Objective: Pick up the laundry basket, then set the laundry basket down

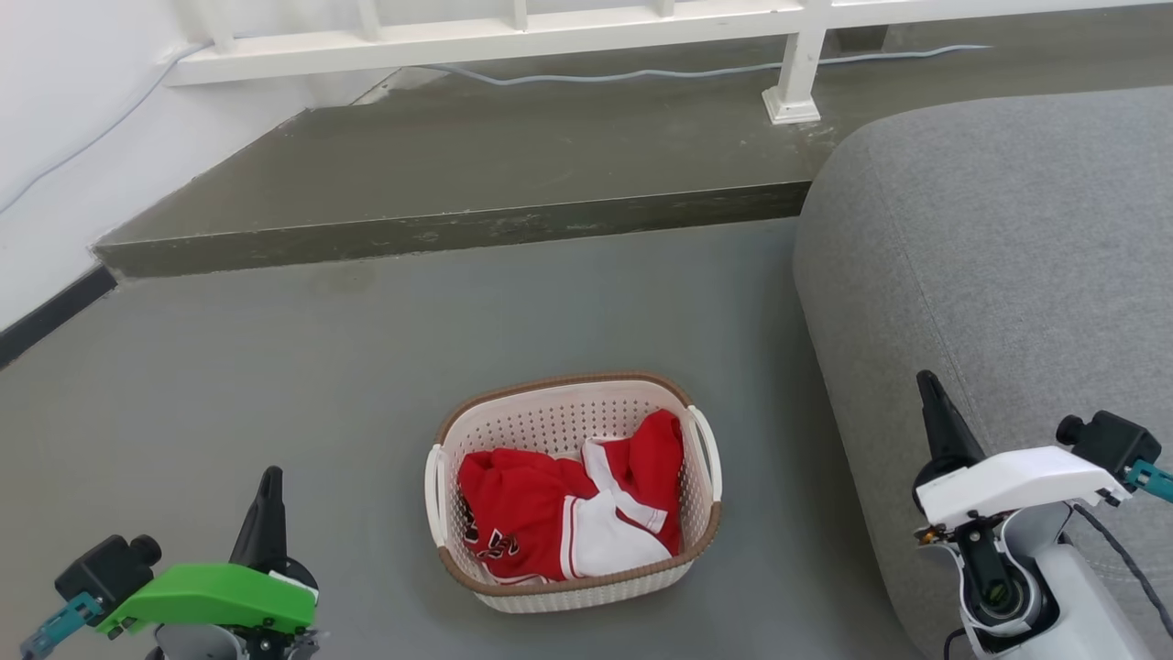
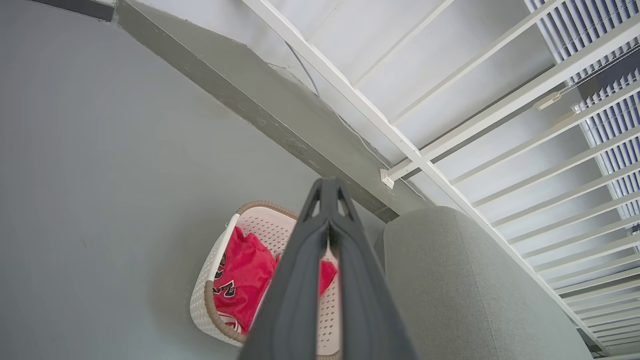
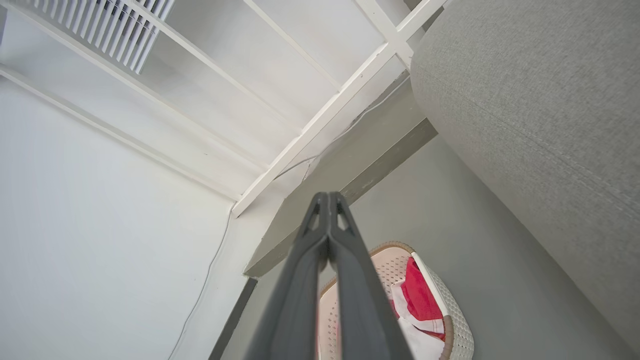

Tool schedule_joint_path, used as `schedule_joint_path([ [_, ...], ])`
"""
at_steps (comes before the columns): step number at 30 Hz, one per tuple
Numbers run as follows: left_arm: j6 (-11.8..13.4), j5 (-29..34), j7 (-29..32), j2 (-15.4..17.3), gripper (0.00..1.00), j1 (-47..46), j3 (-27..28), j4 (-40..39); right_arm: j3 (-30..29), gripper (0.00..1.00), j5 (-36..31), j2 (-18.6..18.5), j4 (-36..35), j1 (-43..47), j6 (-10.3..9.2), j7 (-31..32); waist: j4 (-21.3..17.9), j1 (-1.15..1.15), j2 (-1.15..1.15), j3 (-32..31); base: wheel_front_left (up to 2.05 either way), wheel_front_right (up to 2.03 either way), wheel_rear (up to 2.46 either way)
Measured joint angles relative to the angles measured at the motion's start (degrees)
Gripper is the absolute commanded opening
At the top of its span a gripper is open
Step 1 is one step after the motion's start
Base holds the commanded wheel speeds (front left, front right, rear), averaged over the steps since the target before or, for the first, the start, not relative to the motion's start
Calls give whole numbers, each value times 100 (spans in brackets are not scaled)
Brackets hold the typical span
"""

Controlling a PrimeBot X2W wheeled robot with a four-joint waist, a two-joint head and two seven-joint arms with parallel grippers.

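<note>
Closed and empty, the left claw (image 1: pixel 271 473) and right claw (image 1: pixel 926 378) flanked the laundry basket (image 1: pixel 555 418); uneven grips would probably tip it.

Home living room: grey sofa (image 1: pixel 999 275), laundry basket (image 1: pixel 573 431), window blinds (image 2: pixel 600 75).

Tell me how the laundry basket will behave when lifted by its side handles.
The laundry basket is probably stiff: moulded perforated plastic. Likely light, holding a crumpled red and white garment. Lifted by one handle it may tilt, shifting the loose garment.
</note>
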Motion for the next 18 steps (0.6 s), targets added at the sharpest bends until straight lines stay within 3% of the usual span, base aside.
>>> schedule_joint_path([
  [18,-18,-1096,348,-7,0,-21,219,21,-427,0,1163,74,1,1,183,324,70,0,0,-49,0,0,0],
])
